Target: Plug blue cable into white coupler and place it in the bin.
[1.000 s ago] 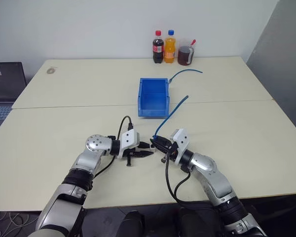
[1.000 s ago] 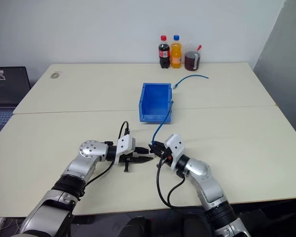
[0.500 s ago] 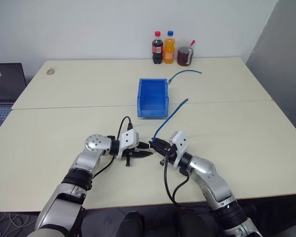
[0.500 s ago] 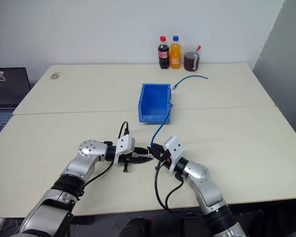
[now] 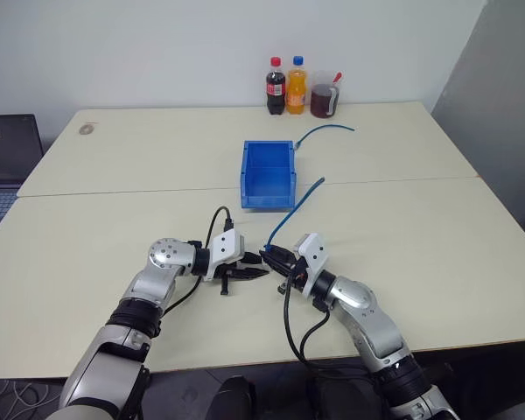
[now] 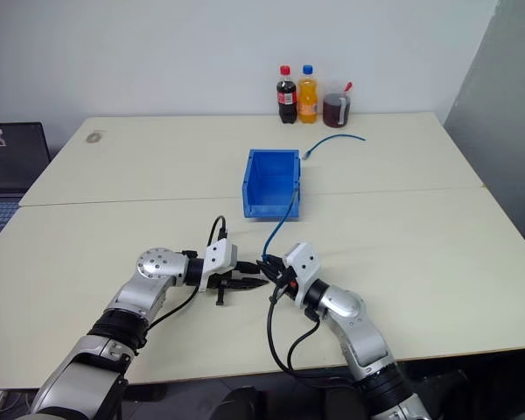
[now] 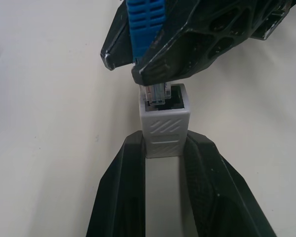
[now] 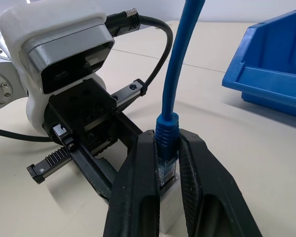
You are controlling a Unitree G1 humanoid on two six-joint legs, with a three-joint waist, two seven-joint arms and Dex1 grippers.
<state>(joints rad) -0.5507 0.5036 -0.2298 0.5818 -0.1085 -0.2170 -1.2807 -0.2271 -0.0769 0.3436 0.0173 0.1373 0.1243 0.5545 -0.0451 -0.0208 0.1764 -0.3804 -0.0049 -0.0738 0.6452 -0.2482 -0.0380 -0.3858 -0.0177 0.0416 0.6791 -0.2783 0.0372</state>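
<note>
Above the table [image 5: 437, 227], both pincers meet tip to tip, arms bent inward.

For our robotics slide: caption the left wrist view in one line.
Left gripper holds the white coupler as the blue cable plug enters its socket.

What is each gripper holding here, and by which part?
The left gripper clamps the white coupler by its lower sides. The right gripper pinches the blue cable at its boot, just behind the clear plug, which sits at the coupler's socket.
</note>
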